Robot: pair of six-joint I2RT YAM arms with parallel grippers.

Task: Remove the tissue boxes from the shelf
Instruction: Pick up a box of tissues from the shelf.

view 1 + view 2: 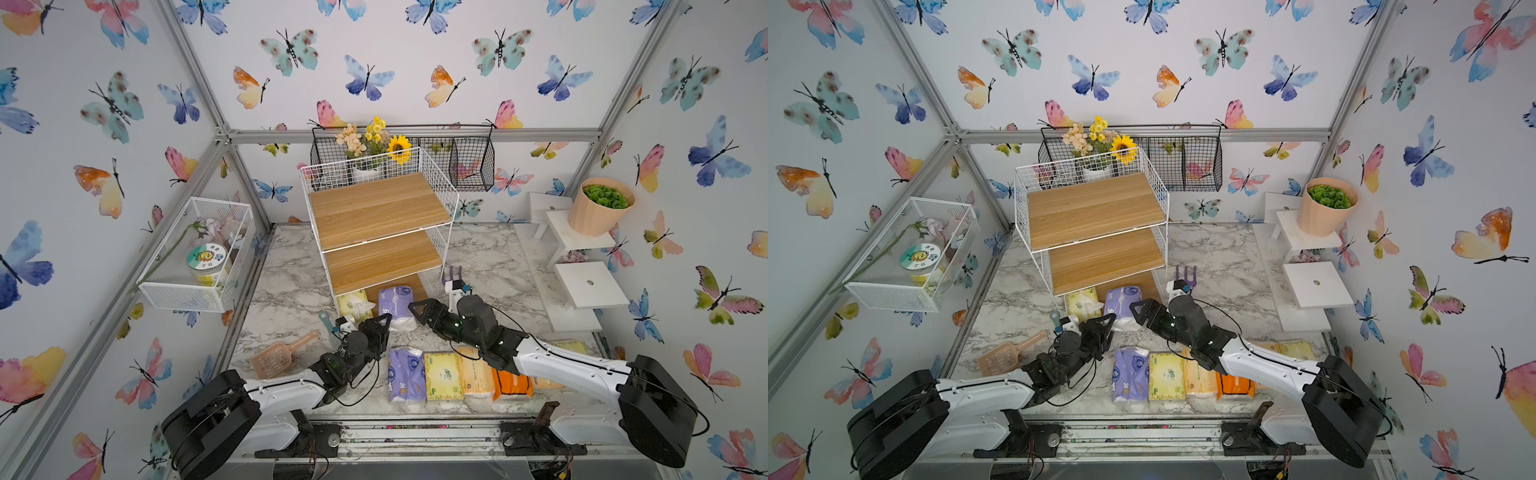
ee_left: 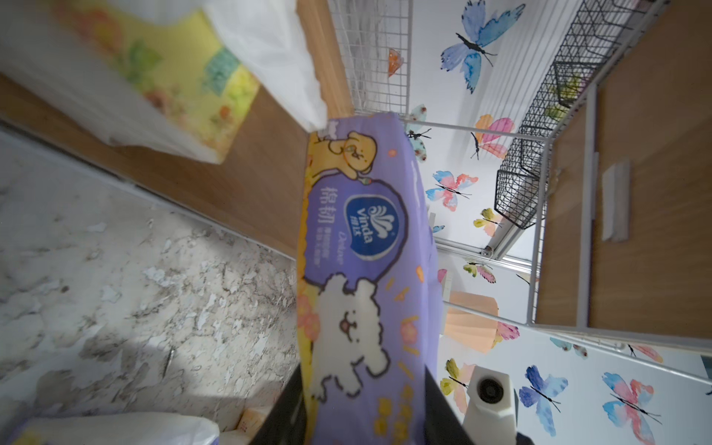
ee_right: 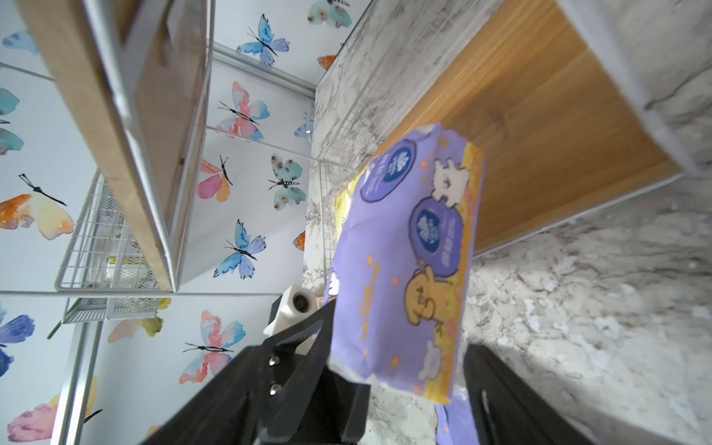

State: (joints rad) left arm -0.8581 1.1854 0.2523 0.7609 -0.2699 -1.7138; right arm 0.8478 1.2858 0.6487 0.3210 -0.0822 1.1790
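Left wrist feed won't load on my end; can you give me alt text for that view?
A purple tissue pack dominates the view, clamped in the left gripper. Beyond it, a yellow tissue pack lies on the bottom board of the shelf, beside the marble tabletop.

— Where's the shelf (image 1: 380, 216) from your seat?
— Back middle of the bench (image 1: 286, 291). One pack (image 1: 353, 303) lies on its bottom board (image 1: 420, 286), left side.
— And the held pack (image 1: 399, 307)?
— Just right of that one, between my left pincer (image 1: 385, 321) and right pincer (image 1: 415, 313). I see a row of packs (image 1: 442, 376) along the bench's front edge, with a scoop (image 1: 280, 357) to its left.
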